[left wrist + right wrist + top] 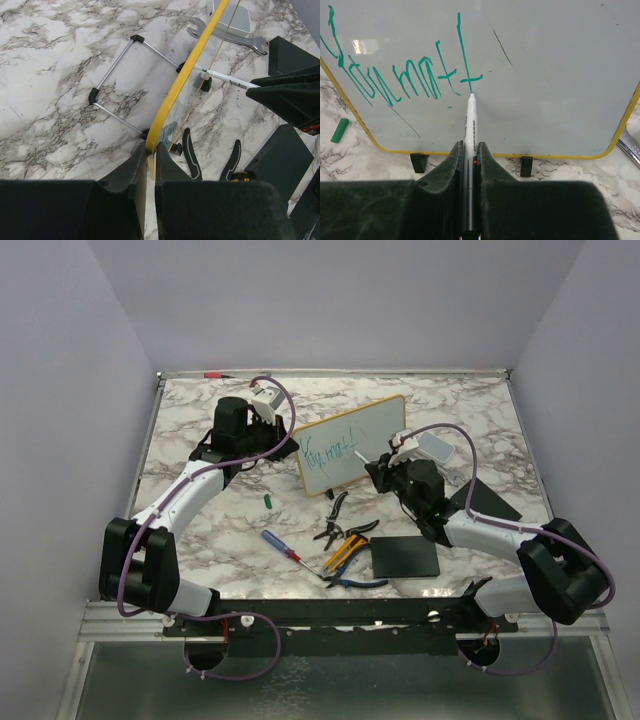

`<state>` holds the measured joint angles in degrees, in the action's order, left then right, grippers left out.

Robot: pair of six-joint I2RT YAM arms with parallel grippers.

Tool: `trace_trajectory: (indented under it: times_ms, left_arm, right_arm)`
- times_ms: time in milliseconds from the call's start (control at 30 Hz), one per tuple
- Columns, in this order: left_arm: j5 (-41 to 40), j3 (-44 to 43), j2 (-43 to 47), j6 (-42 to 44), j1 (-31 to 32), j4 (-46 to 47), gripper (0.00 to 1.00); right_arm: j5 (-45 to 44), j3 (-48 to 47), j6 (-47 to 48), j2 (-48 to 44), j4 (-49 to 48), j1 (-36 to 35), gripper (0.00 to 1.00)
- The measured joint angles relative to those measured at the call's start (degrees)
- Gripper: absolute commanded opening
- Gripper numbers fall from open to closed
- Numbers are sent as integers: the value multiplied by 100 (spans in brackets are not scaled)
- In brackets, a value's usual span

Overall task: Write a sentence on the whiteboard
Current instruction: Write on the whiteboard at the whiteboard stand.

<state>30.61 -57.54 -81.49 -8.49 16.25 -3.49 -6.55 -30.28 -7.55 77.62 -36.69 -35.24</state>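
Note:
The whiteboard (352,445) stands tilted on the marble table, with a yellow frame and small dark feet. My left gripper (151,149) is shut on its yellow frame (190,65) at the upper left corner. My right gripper (470,145) is shut on a white marker (470,125). The marker's tip touches the board face (555,60) just below the last stroke. The sentence (410,75) is a line of teal-green scrawl across the left half of the board. From above, the right gripper (385,465) sits in front of the board's right half.
A green marker cap (268,499) lies left of the board. Pliers (345,525), a screwdriver (282,545) and a flat black pad (405,558) lie in front. A grey-blue block (437,447) and a wrench (230,37) lie right of the board. Its wire stand (115,80) rests behind.

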Motion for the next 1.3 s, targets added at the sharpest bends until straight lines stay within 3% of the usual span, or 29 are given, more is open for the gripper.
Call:
trace_trajectory:
  times_ms: [467, 800, 1300]
  left_arm:
    - [0, 0, 7, 2, 0, -4, 4]
    - [0, 0, 17, 0, 0, -11, 4]
    - [-2, -2, 35, 2, 0, -44, 4]
  right_arm:
    - [-247, 39, -103, -31, 140, 2, 1]
    - [-365, 70, -33, -669, 328, 2, 1]
    - [-284, 39, -31, -212, 317, 2, 1]
